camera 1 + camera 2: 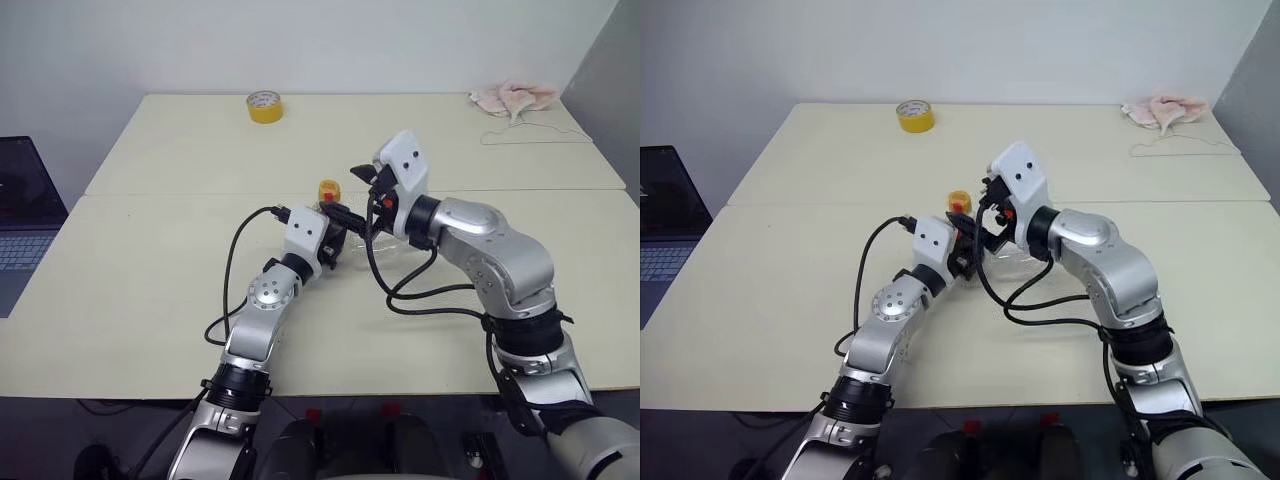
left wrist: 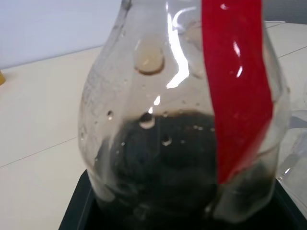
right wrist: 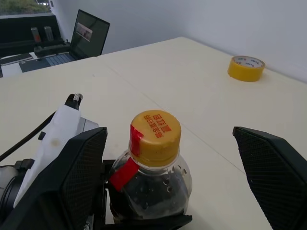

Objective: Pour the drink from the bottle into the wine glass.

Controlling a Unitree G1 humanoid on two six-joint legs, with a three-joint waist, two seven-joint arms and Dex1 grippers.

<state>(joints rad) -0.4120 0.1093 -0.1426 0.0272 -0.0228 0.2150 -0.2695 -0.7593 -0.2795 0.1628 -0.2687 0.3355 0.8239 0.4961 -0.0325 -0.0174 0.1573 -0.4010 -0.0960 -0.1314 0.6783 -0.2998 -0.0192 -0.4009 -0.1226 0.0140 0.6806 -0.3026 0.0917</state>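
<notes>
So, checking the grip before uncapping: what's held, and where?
The left gripper holds the bottle by its lower body; the right gripper is open, holding nothing.

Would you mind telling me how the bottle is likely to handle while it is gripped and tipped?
The bottle looks like thin clear plastic, so it may flex under a firm squeeze. Its rounded body, beaded with droplets, could be slippery. The drink fills only the lower part, so it is probably light, and the liquid would likely slosh as it tilts.
</notes>
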